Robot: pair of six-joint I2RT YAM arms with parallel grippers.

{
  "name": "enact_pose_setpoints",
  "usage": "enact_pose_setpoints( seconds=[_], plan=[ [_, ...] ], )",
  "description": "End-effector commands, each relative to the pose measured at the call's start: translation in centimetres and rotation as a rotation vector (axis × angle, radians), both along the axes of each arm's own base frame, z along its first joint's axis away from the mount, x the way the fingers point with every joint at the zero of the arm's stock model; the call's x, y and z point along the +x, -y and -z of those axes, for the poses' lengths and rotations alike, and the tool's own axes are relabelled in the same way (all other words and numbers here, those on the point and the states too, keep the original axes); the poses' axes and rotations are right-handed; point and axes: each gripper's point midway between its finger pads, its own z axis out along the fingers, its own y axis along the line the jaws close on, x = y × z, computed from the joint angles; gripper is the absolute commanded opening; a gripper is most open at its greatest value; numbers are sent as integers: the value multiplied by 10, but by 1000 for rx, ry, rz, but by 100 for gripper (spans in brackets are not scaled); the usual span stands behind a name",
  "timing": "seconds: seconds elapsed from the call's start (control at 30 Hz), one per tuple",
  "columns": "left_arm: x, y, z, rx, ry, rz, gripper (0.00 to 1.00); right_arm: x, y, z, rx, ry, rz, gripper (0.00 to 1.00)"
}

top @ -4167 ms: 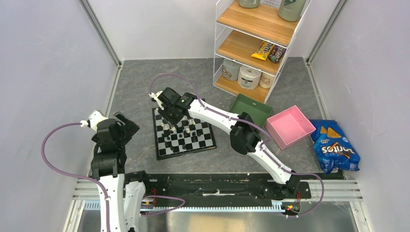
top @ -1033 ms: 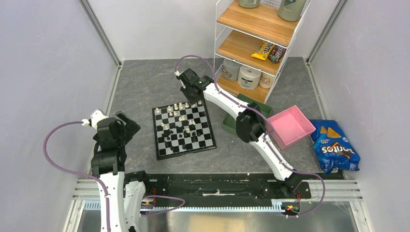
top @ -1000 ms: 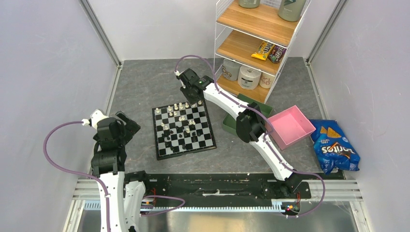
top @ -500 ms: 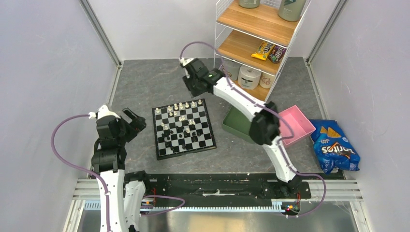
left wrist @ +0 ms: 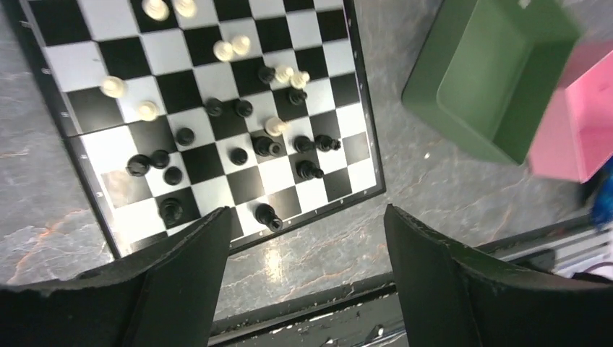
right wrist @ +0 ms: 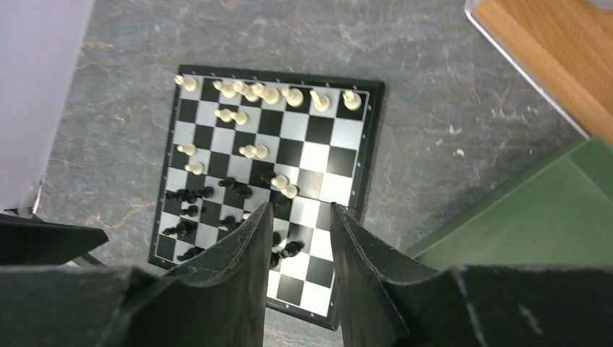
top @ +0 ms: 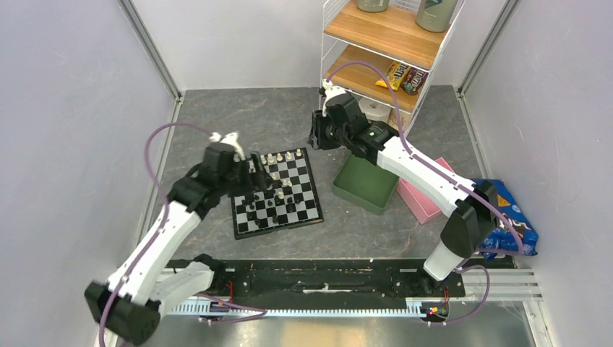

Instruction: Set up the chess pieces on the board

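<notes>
walls (top: 65, 108) pale lavender | floor (top: 217, 116) grey marbled | shelf (top: 383, 32) wire-and-wood, far right

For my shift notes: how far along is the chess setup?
Done: cream pieces line the board's far row. In hand: nothing; left claw hovers open over the board, right claw open beside it. Left: black pieces and some cream ones scattered mid-board.

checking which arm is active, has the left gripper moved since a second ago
yes, the left gripper swung right, from well left of the board to over its left edge
</notes>
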Motion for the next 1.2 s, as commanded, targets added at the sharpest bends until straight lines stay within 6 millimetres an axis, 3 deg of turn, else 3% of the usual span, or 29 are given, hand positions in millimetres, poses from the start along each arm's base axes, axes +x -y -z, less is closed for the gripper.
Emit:
enact_pose_setpoints(
  seconds=[0.0,0.27,0.5,0.77,1.17],
  plan=[
    [21,27,14,105,-28,-36,82,3,20,-13,51,26,73,42],
    [55,55,57,130,-119,-84,73,-10,55,-30,114,78,130,39],
    [76,82,73,119,-146,-74,61,-14,65,-43,103,118,136,39],
    [75,77,97,182,-199,-91,58,-19,75,-42,103,120,151,39],
    [67,65,112,283,-239,-93,57,-16,75,-39,100,115,150,39]
  ],
)
